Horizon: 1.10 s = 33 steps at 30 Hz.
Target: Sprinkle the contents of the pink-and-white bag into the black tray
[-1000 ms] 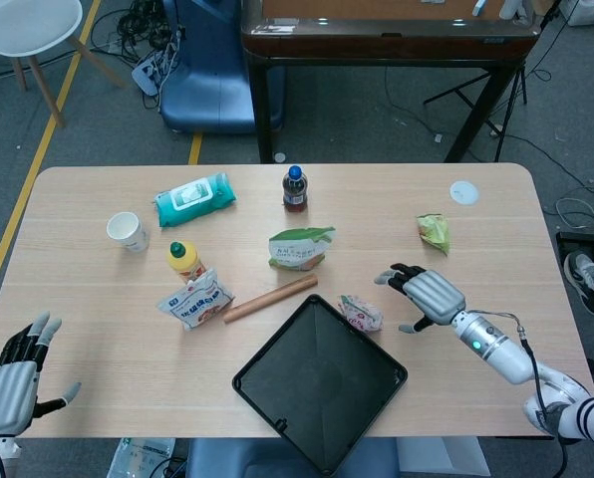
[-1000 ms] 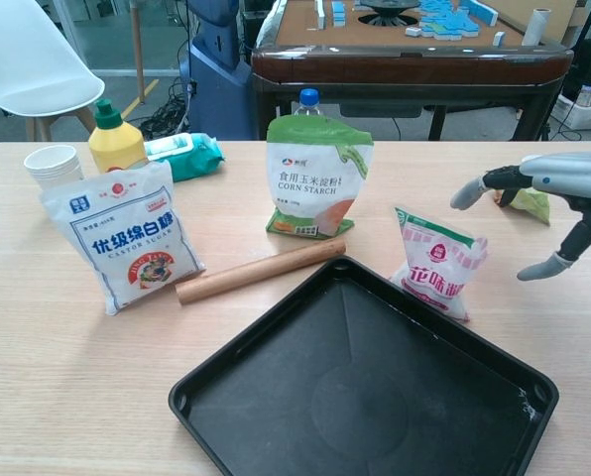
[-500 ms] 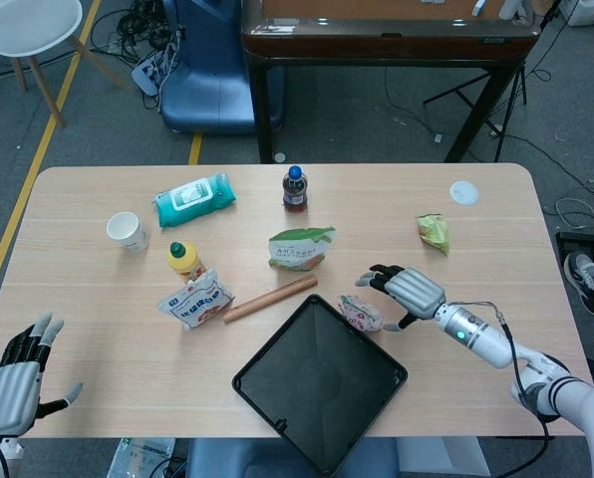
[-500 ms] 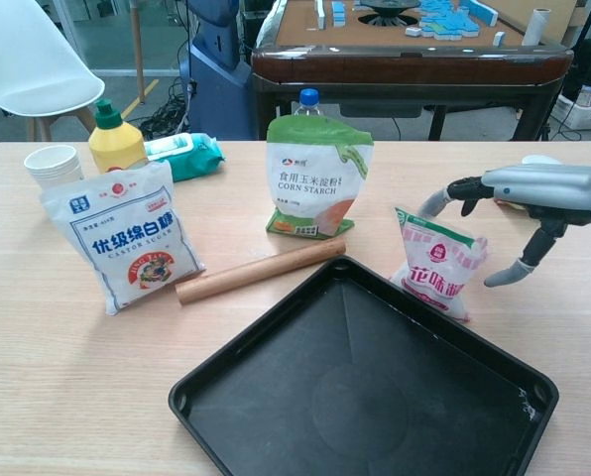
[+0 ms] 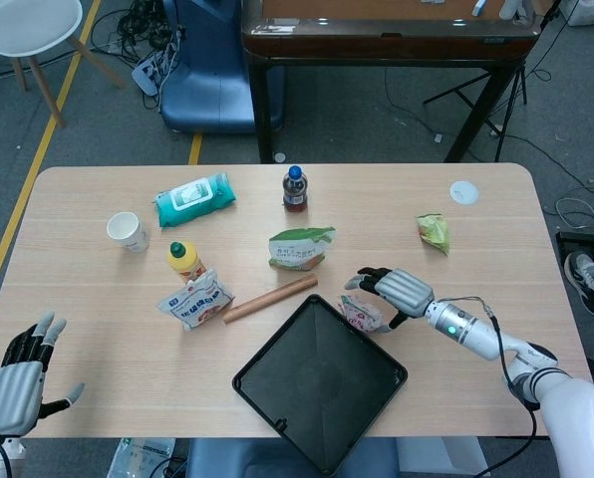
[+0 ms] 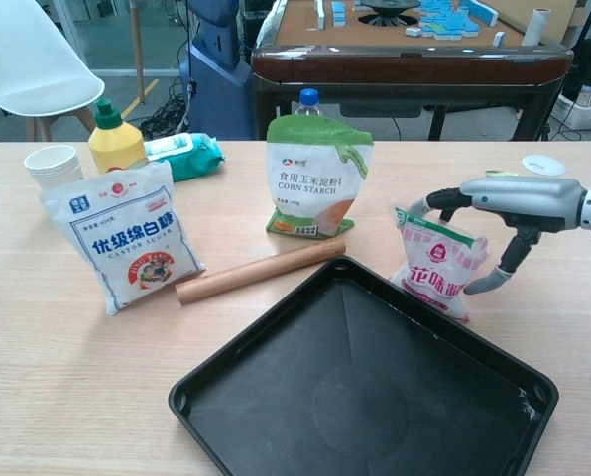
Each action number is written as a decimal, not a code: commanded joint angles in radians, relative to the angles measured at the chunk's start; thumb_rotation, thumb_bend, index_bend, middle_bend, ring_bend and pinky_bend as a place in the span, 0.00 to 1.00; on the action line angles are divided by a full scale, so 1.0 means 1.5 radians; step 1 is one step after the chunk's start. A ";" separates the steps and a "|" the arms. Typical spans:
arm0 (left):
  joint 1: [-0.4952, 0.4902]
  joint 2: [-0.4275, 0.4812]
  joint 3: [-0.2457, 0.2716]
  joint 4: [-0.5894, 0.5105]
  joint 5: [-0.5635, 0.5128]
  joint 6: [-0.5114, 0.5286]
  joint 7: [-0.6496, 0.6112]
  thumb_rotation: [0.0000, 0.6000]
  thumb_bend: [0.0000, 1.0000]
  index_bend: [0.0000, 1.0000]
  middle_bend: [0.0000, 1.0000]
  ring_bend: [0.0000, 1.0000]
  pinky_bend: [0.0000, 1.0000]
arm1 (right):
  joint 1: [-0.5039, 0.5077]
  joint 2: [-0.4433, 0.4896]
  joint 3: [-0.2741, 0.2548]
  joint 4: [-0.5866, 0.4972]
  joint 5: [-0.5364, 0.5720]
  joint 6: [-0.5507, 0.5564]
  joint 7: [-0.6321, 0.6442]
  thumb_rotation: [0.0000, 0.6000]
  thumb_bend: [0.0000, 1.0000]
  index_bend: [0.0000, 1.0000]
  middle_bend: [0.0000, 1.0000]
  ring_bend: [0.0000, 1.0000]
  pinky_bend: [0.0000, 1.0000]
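Note:
The pink-and-white bag [image 5: 360, 313] [image 6: 437, 265] stands upright just past the right rim of the black tray [image 5: 320, 381] [image 6: 367, 399]. My right hand [image 5: 391, 292] [image 6: 494, 214] is open and reaches around the bag's top: its fingers arch over the upper edge and the thumb hangs by the bag's right side. Whether they touch the bag is unclear. My left hand [image 5: 16, 376] rests open at the table's near left corner, holding nothing, and is outside the chest view.
A wooden rolling pin [image 6: 261, 270] lies along the tray's far-left rim. Behind stand a corn starch pouch [image 6: 318, 178], a sugar bag [image 6: 127, 240], a yellow squeeze bottle [image 6: 114, 141], a paper cup [image 6: 53, 165], wipes [image 5: 192, 197] and a bottle [image 5: 295, 188]. A green packet [image 5: 435, 232] lies at the right.
My right hand has moved a little left and down, from just right of the pink-and-white bag to closing in around its top. The left hand has hardly moved.

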 commanded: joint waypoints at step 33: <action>-0.005 0.002 0.001 -0.026 -0.013 -0.008 0.042 1.00 0.18 0.08 0.01 0.00 0.05 | -0.023 -0.133 -0.045 0.211 0.021 0.048 0.201 1.00 0.02 0.18 0.23 0.11 0.21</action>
